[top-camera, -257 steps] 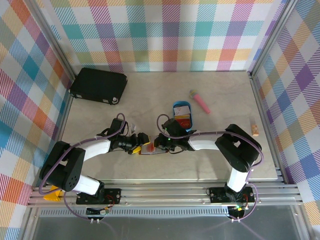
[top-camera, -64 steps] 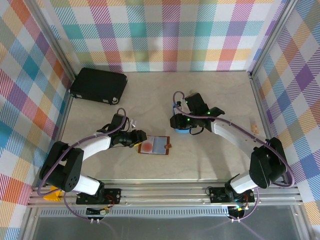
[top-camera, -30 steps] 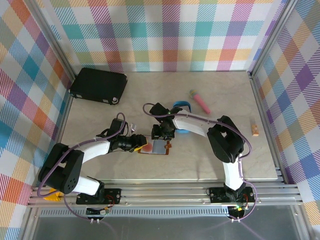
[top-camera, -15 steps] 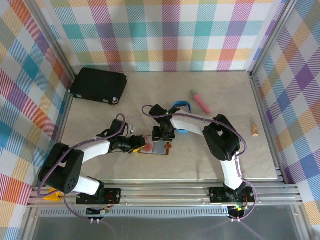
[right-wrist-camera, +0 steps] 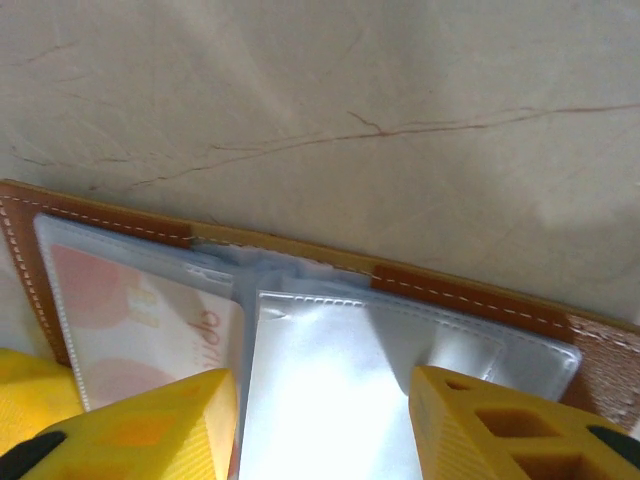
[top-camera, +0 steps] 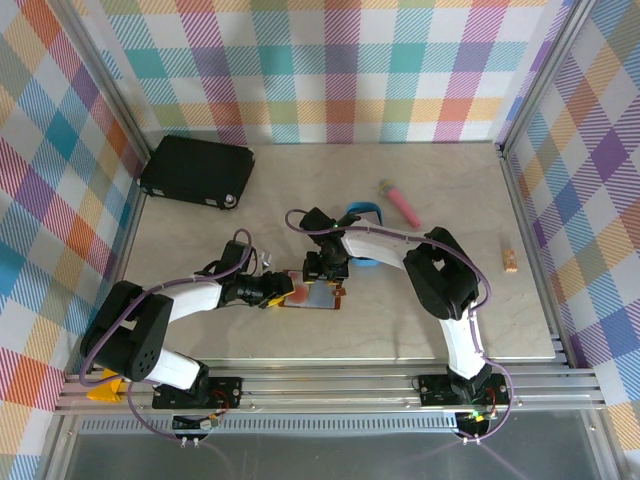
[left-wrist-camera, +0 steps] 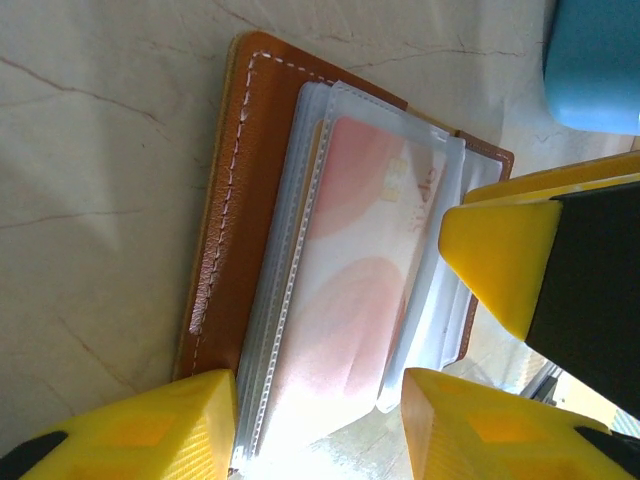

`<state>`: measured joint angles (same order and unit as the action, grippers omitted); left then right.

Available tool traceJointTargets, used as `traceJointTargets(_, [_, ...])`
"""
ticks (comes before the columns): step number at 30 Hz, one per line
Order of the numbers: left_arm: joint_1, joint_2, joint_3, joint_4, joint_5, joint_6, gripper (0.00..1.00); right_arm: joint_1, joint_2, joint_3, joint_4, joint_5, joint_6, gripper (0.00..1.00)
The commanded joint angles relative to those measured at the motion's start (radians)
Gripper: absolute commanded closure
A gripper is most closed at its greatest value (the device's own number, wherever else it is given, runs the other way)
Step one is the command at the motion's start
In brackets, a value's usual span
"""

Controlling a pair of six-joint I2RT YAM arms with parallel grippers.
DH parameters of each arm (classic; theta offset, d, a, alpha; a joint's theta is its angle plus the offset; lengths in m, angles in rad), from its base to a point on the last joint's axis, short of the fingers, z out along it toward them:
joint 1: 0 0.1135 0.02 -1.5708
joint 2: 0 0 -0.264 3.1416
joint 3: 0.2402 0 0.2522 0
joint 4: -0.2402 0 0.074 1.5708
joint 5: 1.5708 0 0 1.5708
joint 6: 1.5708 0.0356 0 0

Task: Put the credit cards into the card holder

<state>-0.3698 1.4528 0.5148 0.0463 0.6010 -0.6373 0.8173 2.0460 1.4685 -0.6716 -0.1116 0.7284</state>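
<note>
Left claw point(left-wrist-camera: 316, 405): jaws part-way apart, tips down at the left end of the holder point(top-camera: 318, 296). One finger point(left-wrist-camera: 130, 425) lies over the brown leather border and the other is by the clear sleeves. The edge of the clear sleeves is pinched between them.

Right claw point(right-wrist-camera: 320, 400): jaws likewise part-way apart. It reaches in from the far side with its tips over the sleeves and holds nothing. In the left wrist view one of its fingers point(left-wrist-camera: 495, 250) stands at the sleeves' edge.

The holder lies open and flat on the worktop point(top-camera: 200, 240), mid-front, between the two claws — leather border around, pale sleeves up.

One card point(left-wrist-camera: 355, 300), whitish with red circles, sits inside the clear sleeve of the left half and shows through the plastic. The right half's sleeve glares white, so I cannot read its contents.

The blue tray point(left-wrist-camera: 598, 55) is just beyond the holder and apart from it. Farther back right lies the pink stick point(top-camera: 400, 203). The black case point(top-camera: 197, 170) is at the far-left corner.
</note>
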Motion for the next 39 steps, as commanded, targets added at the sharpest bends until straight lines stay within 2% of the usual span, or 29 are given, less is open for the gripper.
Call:
traceJointTargets(1, [0.0, 0.009, -0.016, -0.007, 0.017, -0.008, 0.52, -0.008, 0.022, -0.038, 0.06, -0.077, 0.034, 0.5])
traceJointTargets(15, [-0.001, 0.011, -0.011, -0.016, 0.007, -0.003, 0.53, -0.018, -0.007, -0.08, 0.202, -0.193, 0.121, 0.54])
traceJointTargets(28, [-0.001, 0.017, -0.002, -0.021, 0.004, 0.001, 0.53, -0.017, -0.05, -0.092, 0.251, -0.211, 0.15, 0.63])
traceJointTargets(39, [0.0, -0.009, -0.001, -0.054, -0.01, 0.015, 0.53, -0.017, -0.066, -0.109, 0.324, -0.253, 0.157, 0.64])
